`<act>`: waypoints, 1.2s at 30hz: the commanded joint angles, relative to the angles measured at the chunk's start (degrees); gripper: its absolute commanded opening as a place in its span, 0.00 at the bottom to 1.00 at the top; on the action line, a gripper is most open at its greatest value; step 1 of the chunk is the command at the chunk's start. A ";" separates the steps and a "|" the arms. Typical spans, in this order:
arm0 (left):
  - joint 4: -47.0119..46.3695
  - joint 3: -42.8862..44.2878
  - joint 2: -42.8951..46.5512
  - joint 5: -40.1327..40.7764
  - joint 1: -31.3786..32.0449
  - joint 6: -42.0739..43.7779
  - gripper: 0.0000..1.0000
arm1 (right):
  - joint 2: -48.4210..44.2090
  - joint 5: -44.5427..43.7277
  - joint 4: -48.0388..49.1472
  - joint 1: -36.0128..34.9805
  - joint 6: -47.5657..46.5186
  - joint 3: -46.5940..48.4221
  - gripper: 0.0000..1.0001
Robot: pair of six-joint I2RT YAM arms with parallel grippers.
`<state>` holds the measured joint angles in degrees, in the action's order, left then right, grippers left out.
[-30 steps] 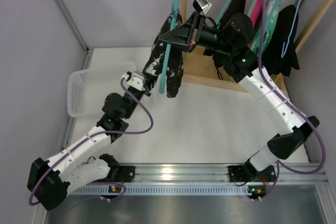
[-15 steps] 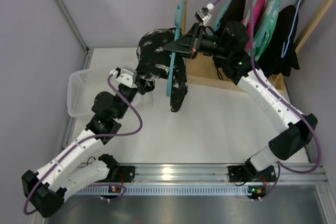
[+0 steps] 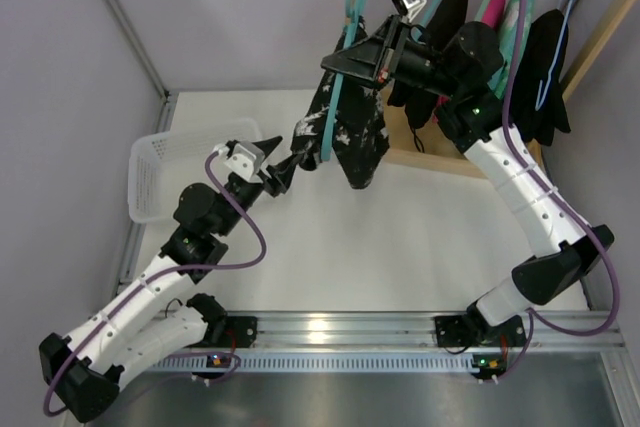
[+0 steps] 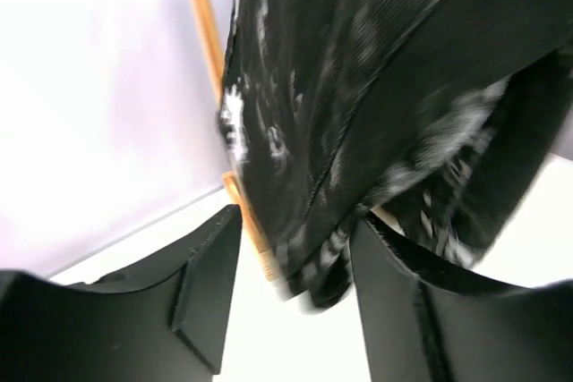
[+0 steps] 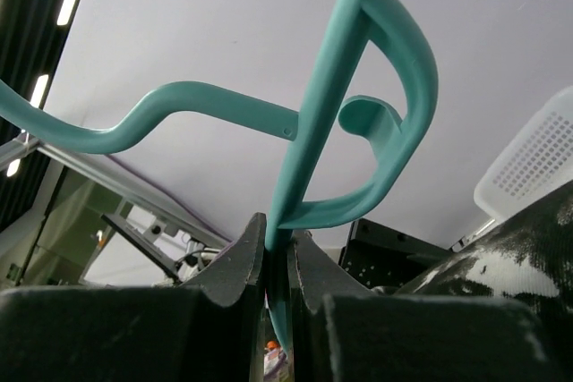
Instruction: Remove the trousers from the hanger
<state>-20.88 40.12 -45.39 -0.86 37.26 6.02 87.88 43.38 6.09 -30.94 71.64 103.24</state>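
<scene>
far left, a white mesh basket [image 3: 150, 182] sits on the white table [image 3: 400, 237] by the wall. just right of it the left arm reaches up, and the left gripper [image 3: 272, 177] meets the low end of one leg of the trousers [image 3: 358, 137], which runs slanting down to it from the hanging bulk. from the wrist camera its fingers [image 4: 208, 284] stand apart with the blurred fabric end between them. the cloth lies against one finger and a sliver of light shows beside the other, so i cannot tell whether they truly pinch it.

the black-and-white marbled trousers hang in the air above the table, in front of the wooden rack [image 3: 430, 142], draped over the teal hanger [image 3: 333, 112]. one side of the frame shows as a thin bar down the front of the cloth. its hook curls up by the rack's upright post.

the right gripper [image 3: 338, 62] comes in from the right at the top of the garment, and its fingers are pressed together on the hanger's stem just below the hook, as the wrist camera shows plainly.

further right, on the rack, hang a pink garment [image 3: 488, 12], a green one [image 3: 520, 22] and a plain black one [image 3: 550, 67], each on a teal hanger.
</scene>
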 commanded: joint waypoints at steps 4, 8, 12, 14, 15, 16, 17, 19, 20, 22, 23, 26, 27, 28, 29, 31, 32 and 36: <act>-2.85 5.05 -2.16 -6.17 0.19 -3.91 0.61 | -2.18 -2.51 7.80 -0.52 -0.53 3.63 0.00; -2.93 9.44 -5.59 -7.04 0.19 -5.84 0.71 | -1.83 -2.94 7.89 -0.70 -0.18 3.46 0.00; -3.37 9.63 -5.94 -10.55 0.19 -8.74 0.89 | -1.74 -3.21 7.71 -0.70 -0.09 3.37 0.00; -3.46 9.19 -5.51 -11.26 0.19 -9.01 0.93 | -1.74 -3.38 7.80 -0.70 -0.01 3.46 0.00; -3.64 9.10 -5.50 -10.92 0.19 -9.01 0.94 | -1.74 -3.38 7.80 -0.70 0.17 3.37 0.00; -3.64 9.01 -5.24 -10.39 0.27 -8.92 0.95 | -1.74 -3.47 7.89 -0.62 0.26 3.28 0.00; -3.72 9.01 -5.41 -9.78 0.19 -8.57 0.96 | -1.74 -3.56 7.97 -0.70 0.35 3.28 0.00; -4.43 9.10 -5.85 -5.66 0.27 -7.26 0.98 | -1.74 -3.47 8.06 -0.96 0.70 3.28 0.00; -4.34 9.62 -6.12 -3.64 0.36 -6.64 0.97 | -1.74 -3.39 8.06 -1.05 0.70 3.37 0.00; -4.78 10.15 -7.43 1.53 0.27 -4.37 0.95 | -1.74 -3.12 8.06 -1.40 0.70 3.46 0.00; -5.21 10.33 -7.78 2.87 0.27 -3.74 0.93 | -1.74 -2.95 8.06 -1.49 0.70 3.46 0.00; -8.03 9.98 -8.40 1.66 0.27 -1.89 0.89 | -1.66 -2.68 7.98 -1.93 0.61 3.28 0.00; -8.47 10.07 -8.93 1.13 0.27 -1.89 0.89 | -1.74 -2.59 8.15 -2.02 0.70 3.02 0.00; -9.25 10.24 -9.19 -1.31 0.27 -1.98 0.89 | -1.74 -2.59 8.06 -2.11 0.70 2.93 0.00; -9.52 10.50 -9.54 -1.77 0.27 -2.15 0.89 | -1.74 -2.68 8.06 -2.20 0.78 2.84 0.00; -9.96 10.68 -10.42 -2.56 0.27 -2.50 0.89 | -1.74 -2.68 8.24 -2.55 0.96 2.84 0.00; -11.01 10.51 -10.77 -3.70 0.27 -2.42 0.89 | -1.74 -2.77 8.15 -2.63 0.96 2.84 0.00; -13.74 9.89 -11.74 -5.47 0.27 -1.63 0.92 | -1.74 -2.77 8.33 -2.81 1.31 2.75 0.00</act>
<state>-27.49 48.16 -56.71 -4.38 37.34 3.31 87.94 40.99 5.85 -32.36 72.66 103.24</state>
